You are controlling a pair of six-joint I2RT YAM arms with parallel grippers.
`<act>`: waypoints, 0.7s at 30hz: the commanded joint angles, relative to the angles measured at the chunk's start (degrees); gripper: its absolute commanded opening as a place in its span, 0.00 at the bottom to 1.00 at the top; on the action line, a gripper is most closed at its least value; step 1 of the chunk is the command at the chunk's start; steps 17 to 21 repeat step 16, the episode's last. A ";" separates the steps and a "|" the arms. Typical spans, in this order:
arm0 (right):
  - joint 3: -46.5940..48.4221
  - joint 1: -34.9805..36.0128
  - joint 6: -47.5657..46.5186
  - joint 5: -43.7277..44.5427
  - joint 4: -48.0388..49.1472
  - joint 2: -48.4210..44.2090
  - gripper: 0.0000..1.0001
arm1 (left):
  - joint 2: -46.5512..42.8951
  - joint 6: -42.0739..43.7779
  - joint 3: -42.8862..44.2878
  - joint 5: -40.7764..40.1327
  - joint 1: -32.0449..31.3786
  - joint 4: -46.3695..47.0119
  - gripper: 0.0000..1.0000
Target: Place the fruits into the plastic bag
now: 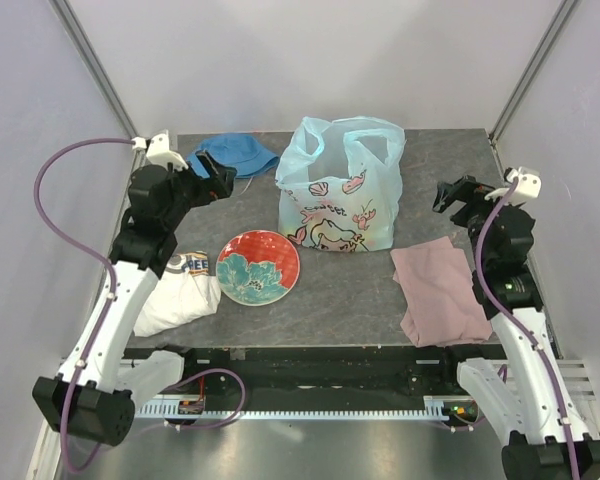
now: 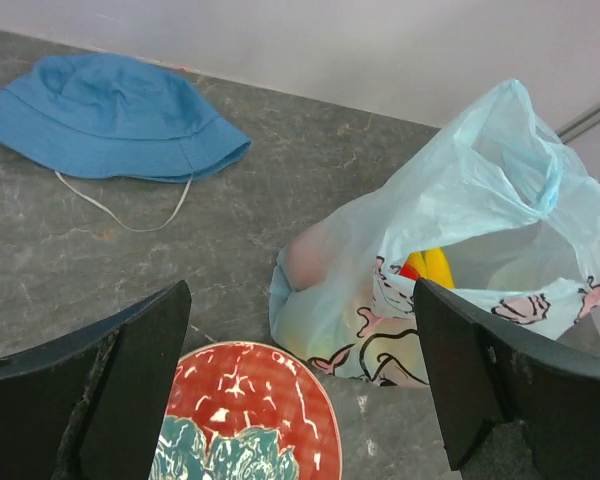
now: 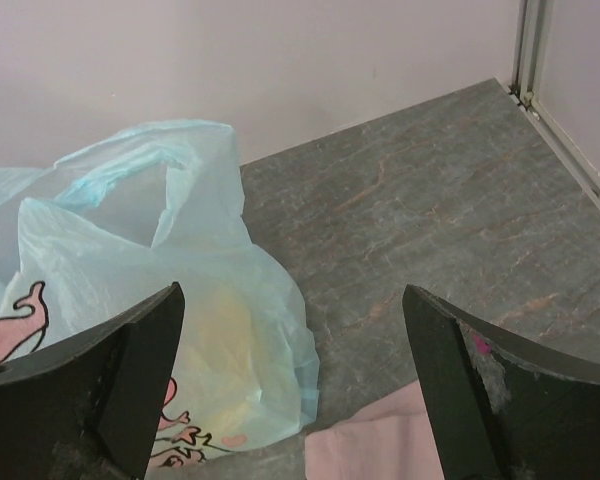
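The light-blue plastic bag (image 1: 340, 190) stands at the back middle of the table, its mouth open. Through that mouth, in the left wrist view, I see yellow bananas (image 2: 438, 268) and a bit of orange-red fruit (image 2: 411, 270) inside the bag (image 2: 460, 230); a pale round bulge shows through its left wall. A yellow shape shows through the bag (image 3: 180, 330) in the right wrist view. No fruit lies outside the bag. My left gripper (image 1: 220, 180) is open and empty, raised left of the bag. My right gripper (image 1: 448, 196) is open and empty, raised right of it.
A red-rimmed teal floral plate (image 1: 258, 266) lies empty in front of the bag. A blue bucket hat (image 1: 233, 155) lies at the back left. A pink cloth (image 1: 438, 290) lies at the right front. A white printed cloth (image 1: 180, 292) lies at the left front.
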 commanded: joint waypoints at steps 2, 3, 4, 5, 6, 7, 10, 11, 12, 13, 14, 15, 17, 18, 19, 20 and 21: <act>-4.02 -0.12 1.90 0.26 -1.25 -3.70 0.98 | -5.62 2.01 -1.46 -2.33 -0.31 0.43 0.99; -4.55 -0.21 2.16 0.69 -1.25 -3.97 0.98 | -6.50 2.10 -1.82 -2.24 -0.31 0.26 0.99; -4.99 -0.12 2.16 0.78 -1.25 -4.41 0.98 | -6.85 2.10 -2.08 -2.24 -0.31 0.34 0.99; -5.61 -0.12 2.25 0.78 -1.33 -4.94 0.98 | -7.38 2.10 -2.52 -2.24 -0.31 0.26 0.99; -5.79 -0.21 2.25 0.70 -1.42 -5.20 0.98 | -7.56 2.19 -2.70 -2.24 -0.31 0.25 0.99; -5.96 -0.12 2.34 0.44 -1.60 -5.38 0.98 | -7.65 2.19 -2.79 -3.89 -0.31 0.34 0.99; -6.31 -0.21 2.25 0.52 -1.86 -5.82 0.98 | -7.56 2.54 -2.79 -3.82 -0.31 0.25 0.99; -6.40 -0.21 2.25 0.52 -1.78 -5.74 0.98 | -7.47 2.63 -2.70 -3.82 -0.31 0.17 0.99; -6.40 -0.12 2.34 0.61 -1.77 -5.65 0.98 | -7.39 2.63 -2.70 -3.65 -0.31 0.17 0.99; -6.40 -0.21 2.34 0.52 -1.86 -5.47 0.98 | -7.30 2.63 -2.70 -3.65 -0.31 0.17 0.99; -6.40 -0.21 2.34 0.61 -1.78 -5.38 0.98 | -7.30 2.63 -2.70 -3.56 -0.31 0.25 0.99; -6.40 -0.21 2.25 0.52 -1.69 -5.21 0.98 | -7.38 2.63 -2.79 -3.21 -0.31 0.25 0.99; -6.49 -0.21 2.08 0.52 -1.69 -5.12 0.98 | -7.30 2.63 -2.79 -3.12 -0.31 0.17 0.99; -6.49 -0.21 2.08 0.52 -1.69 -5.12 0.98 | -7.30 2.63 -2.79 -3.12 -0.31 0.17 0.99; -6.49 -0.21 2.08 0.52 -1.69 -5.12 0.98 | -7.30 2.63 -2.79 -3.12 -0.31 0.17 0.99; -6.49 -0.21 2.08 0.52 -1.69 -5.12 0.98 | -7.30 2.63 -2.79 -3.12 -0.31 0.17 0.99; -6.49 -0.21 2.08 0.52 -1.69 -5.12 0.98 | -7.30 2.63 -2.79 -3.12 -0.31 0.17 0.99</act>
